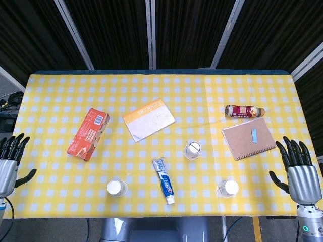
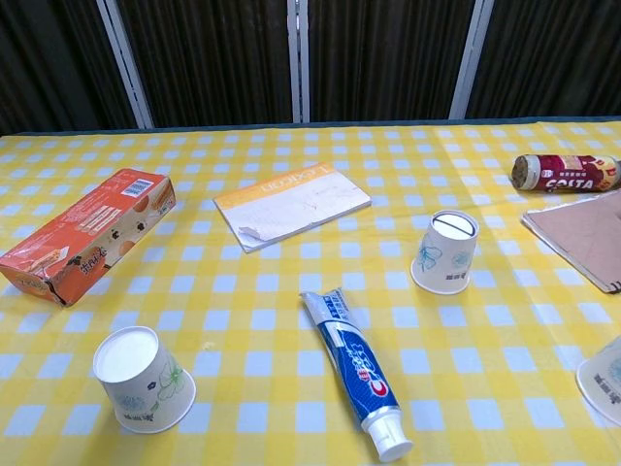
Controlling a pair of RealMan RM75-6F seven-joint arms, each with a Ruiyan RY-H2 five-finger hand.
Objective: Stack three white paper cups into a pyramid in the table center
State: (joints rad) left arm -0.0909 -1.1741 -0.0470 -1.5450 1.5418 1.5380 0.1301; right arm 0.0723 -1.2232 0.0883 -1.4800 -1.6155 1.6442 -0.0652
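Note:
Three white paper cups stand upside down on the yellow checked table (image 1: 212, 91). One cup (image 1: 192, 149) (image 2: 445, 251) is near the middle, a second cup (image 1: 117, 188) (image 2: 144, 379) at the front left, a third cup (image 1: 227, 188) (image 2: 605, 378) at the front right, cut by the chest view's edge. My left hand (image 1: 11, 160) hovers off the table's left edge, fingers spread, holding nothing. My right hand (image 1: 299, 170) is at the right edge, fingers spread and empty. Neither hand shows in the chest view.
A blue toothpaste tube (image 1: 164, 180) (image 2: 357, 371) lies between the front cups. An orange box (image 1: 89, 133) (image 2: 85, 232) lies left, an orange-white booklet (image 1: 149, 119) (image 2: 291, 205) behind centre, a brown notebook (image 1: 248, 138) (image 2: 586, 236) and a red bottle (image 1: 245, 111) (image 2: 566, 173) on its side at the right.

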